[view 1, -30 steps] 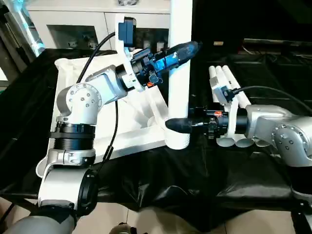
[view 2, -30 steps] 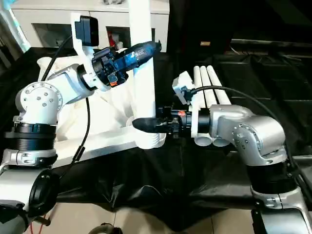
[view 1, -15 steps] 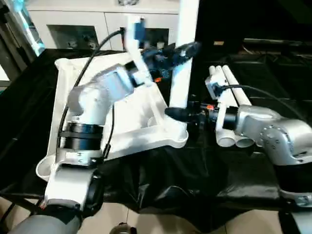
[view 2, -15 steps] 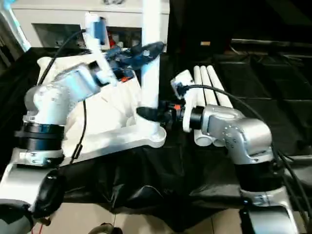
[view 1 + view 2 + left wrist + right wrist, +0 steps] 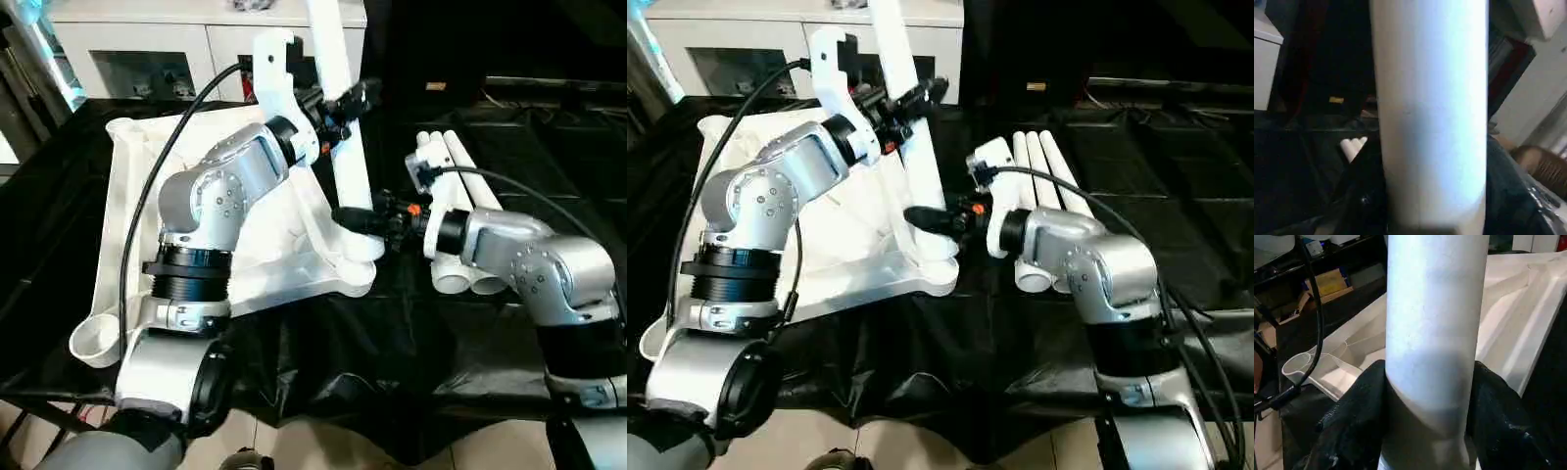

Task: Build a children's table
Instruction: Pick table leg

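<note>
So the leg (image 5: 345, 147) is held over the near corner socket of the upside-down tabletop (image 5: 127, 225), tilted a bit, not straight up. My right gripper (image 5: 355, 220) is pinching it low down, just above the socket, black fingers (image 5: 1352, 416) wrapped on both sides. My left gripper (image 5: 345, 98) clamps it higher up. The other three legs (image 5: 465, 211) lie side by side on the black cloth (image 5: 392, 362) to my right, white cabinet (image 5: 147, 44) behind.
</note>
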Available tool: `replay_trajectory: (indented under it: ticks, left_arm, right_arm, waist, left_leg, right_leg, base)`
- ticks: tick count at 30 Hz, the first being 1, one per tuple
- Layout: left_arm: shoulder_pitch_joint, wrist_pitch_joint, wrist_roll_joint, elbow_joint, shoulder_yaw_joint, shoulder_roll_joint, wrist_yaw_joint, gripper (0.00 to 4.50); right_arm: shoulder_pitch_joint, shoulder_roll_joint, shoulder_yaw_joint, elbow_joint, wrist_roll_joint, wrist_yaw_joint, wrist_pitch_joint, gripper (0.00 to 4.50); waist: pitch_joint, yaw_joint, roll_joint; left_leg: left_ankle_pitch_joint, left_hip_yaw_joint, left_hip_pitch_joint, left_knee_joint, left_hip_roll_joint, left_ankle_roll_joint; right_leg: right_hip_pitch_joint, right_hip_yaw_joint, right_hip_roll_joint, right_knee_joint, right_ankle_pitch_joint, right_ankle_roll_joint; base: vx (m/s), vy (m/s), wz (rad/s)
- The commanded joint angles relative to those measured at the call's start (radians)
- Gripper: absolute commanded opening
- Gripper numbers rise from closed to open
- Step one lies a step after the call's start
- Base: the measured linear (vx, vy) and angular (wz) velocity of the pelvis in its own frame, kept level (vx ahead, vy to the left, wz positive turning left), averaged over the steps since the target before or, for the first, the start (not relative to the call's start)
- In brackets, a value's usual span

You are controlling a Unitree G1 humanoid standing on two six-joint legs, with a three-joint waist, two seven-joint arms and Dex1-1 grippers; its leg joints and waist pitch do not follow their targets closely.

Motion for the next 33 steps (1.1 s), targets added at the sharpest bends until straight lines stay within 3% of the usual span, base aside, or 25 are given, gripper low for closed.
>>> replay_trajectory:
  ticks: [1, 2, 6, 12, 13, 25, 33]
  left_arm:
    - [0.0, 0.02, -0.008, -0.025, 0.015, -0.003, 0.018, 1.9]
    - [0.0, 0.023, -0.014, -0.031, 0.013, -0.006, 0.016, 1.86]
    - [0.002, 0.027, -0.014, -0.049, -0.018, 0.002, -0.025, 1.85]
    - [0.0, 0.047, -0.016, -0.085, -0.11, 0.054, -0.177, 1.84]
    - [-0.001, 0.049, -0.016, -0.086, -0.116, 0.058, -0.187, 1.84]
    - [0.002, 0.117, -0.121, -0.113, -0.12, 0.07, -0.332, 1.83]
    - [0.004, 0.13, -0.126, -0.118, -0.118, 0.075, -0.351, 1.83]
  right_arm:
    - [-0.02, 0.002, -0.008, -0.03, -0.005, 0.0, -0.037, 1.94]
    - [-0.019, 0.007, -0.011, -0.028, -0.005, 0.001, -0.044, 2.5]
    - [-0.018, 0.012, -0.041, -0.027, 0.046, 0.033, -0.013, 2.7]
    - [-0.028, -0.084, 0.008, -0.021, 0.046, 0.138, 0.033, 3.19]
    - [-0.028, -0.093, 0.012, -0.022, 0.047, 0.149, 0.036, 3.33]
    - [-0.028, -0.177, 0.043, -0.03, 0.059, 0.257, 0.047, 3.33]
    - [-0.019, -0.183, 0.059, -0.047, 0.055, 0.285, 0.042, 3.33]
  waist:
    - [-0.083, 0.004, -0.007]
    - [-0.083, 0.004, -0.007]
    - [-0.082, 0.004, -0.011]
    - [-0.082, 0.011, -0.008]
    - [-0.082, 0.011, -0.014]
    - [-0.081, 0.008, -0.016]
    - [-0.08, 0.007, -0.018]
  left_leg:
    - [-0.04, -0.024, 0.023, -0.064, 0.055, 0.045]
    - [-0.036, -0.024, 0.023, -0.063, 0.054, 0.046]
    - [-0.04, -0.023, 0.022, -0.065, 0.055, 0.051]
    - [-0.036, -0.024, 0.024, -0.065, 0.055, 0.048]
    - [-0.034, -0.023, 0.023, -0.064, 0.055, 0.05]
    - [-0.031, -0.021, 0.021, -0.062, 0.053, 0.066]
    - [-0.041, -0.021, 0.023, -0.062, 0.054, 0.063]
  right_leg:
    - [0.058, 0.047, -0.083, -0.071, 0.054, -0.279]
    - [0.059, 0.047, -0.083, -0.07, 0.057, -0.278]
    - [0.058, 0.047, -0.083, -0.072, 0.042, -0.275]
    - [0.057, 0.047, -0.082, -0.071, 0.03, -0.265]
    - [0.059, 0.048, -0.084, -0.07, 0.033, -0.267]
    - [0.058, 0.046, -0.082, -0.071, 0.023, -0.281]
    - [0.057, 0.047, -0.082, -0.074, -0.002, -0.275]
  base:
    - [0.0, 0.0, 0.0]
    - [0.0, 0.0, 0.0]
    - [0.0, 0.0, 0.0]
    - [0.0, 0.0, 0.0]
    - [0.0, 0.0, 0.0]
    - [0.0, 0.0, 0.0]
    - [0.0, 0.0, 0.0]
